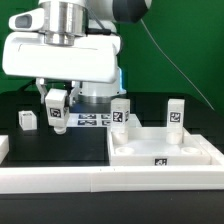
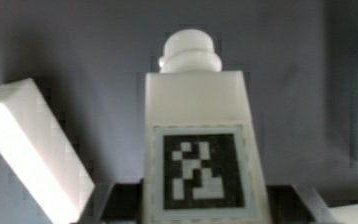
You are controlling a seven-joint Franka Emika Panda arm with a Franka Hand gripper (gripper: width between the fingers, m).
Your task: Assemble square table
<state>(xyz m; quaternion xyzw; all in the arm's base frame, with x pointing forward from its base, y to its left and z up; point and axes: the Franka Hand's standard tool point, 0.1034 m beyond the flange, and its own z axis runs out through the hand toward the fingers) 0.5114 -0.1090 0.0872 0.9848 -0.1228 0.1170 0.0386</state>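
My gripper (image 1: pixel 56 112) is shut on a white tagged leg (image 1: pixel 56 110), held upright over the black table to the exterior view's left of the square slab. In the wrist view the leg (image 2: pixel 199 130) fills the middle between the dark fingers (image 2: pixel 119 200), its tag facing the camera and its round peg (image 2: pixel 190 46) pointing away. The white square slab (image 1: pixel 185 152) with a raised rim lies at the exterior view's right. Two legs (image 1: pixel 120 113) (image 1: pixel 176 114) stand upright at its far corners. A short tagged block lies at the far left.
The long white border rail (image 1: pixel 90 180) runs along the front of the table. The marker board (image 1: pixel 92 121) lies flat behind the held leg. A white block (image 2: pixel 25 140) lies beside the held leg in the wrist view; I cannot tell which part it is.
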